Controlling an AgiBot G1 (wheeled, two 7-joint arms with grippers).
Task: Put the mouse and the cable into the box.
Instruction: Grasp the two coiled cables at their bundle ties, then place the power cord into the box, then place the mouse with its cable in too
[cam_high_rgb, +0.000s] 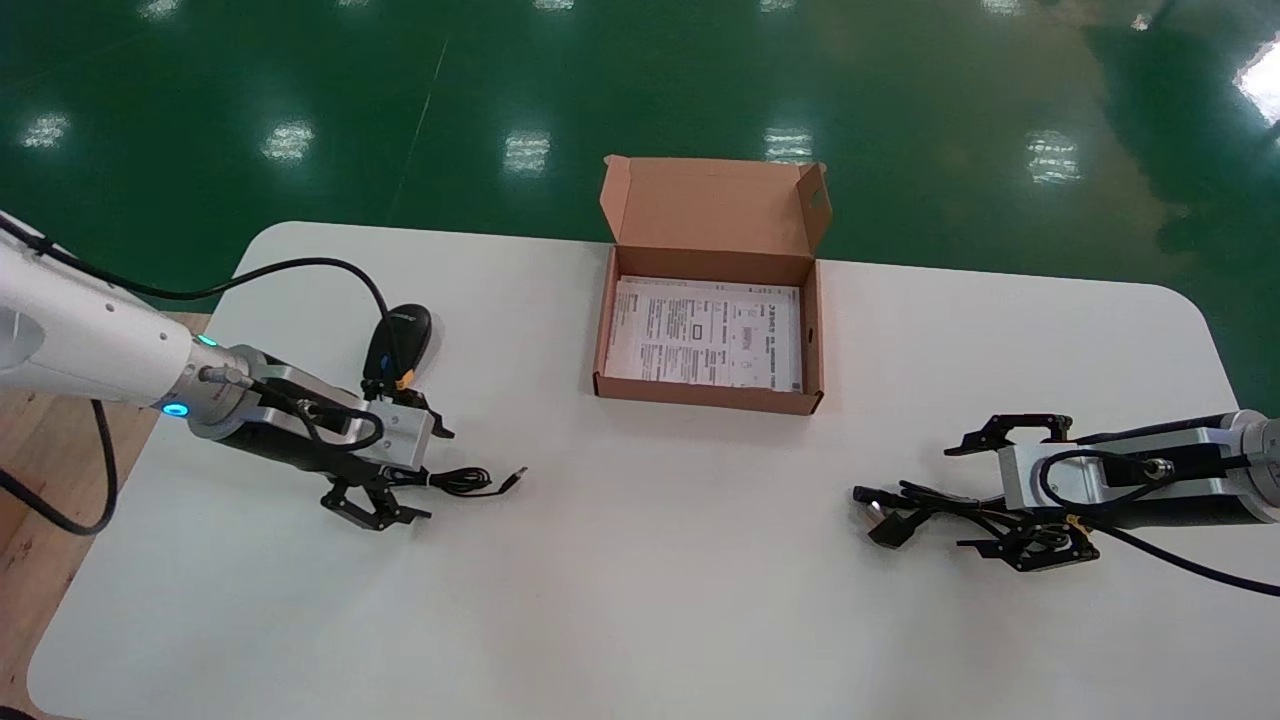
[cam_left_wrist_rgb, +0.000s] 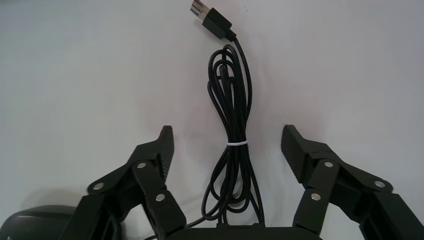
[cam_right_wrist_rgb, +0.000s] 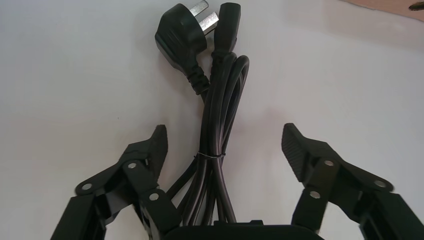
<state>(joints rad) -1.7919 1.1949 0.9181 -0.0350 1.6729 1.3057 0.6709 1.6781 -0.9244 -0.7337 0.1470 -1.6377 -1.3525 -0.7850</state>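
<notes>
Black mouse (cam_high_rgb: 398, 342) beside left gripper (cam_high_rgb: 435, 475), fingers (cam_left_wrist_rgb: 159, 147) apart astride USB cable (cam_left_wrist_rgb: 235, 115); right gripper (cam_high_rgb: 957, 497) same, power cable (cam_right_wrist_rgb: 220, 115).

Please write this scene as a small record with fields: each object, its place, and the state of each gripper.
box: open brown cardboard box, far middle of the white table, holding only a printed paper sheet
mouse: black computer mouse, on the table at the robot's left, outside the box
thin cable: black USB cable, tied in a bundle, near the mouse
thick cable: black power cable, bundled, on the table at the robot's right
left gripper: open, fingers either side of the USB cable
right gripper: open, fingers either side of the power cable
</notes>
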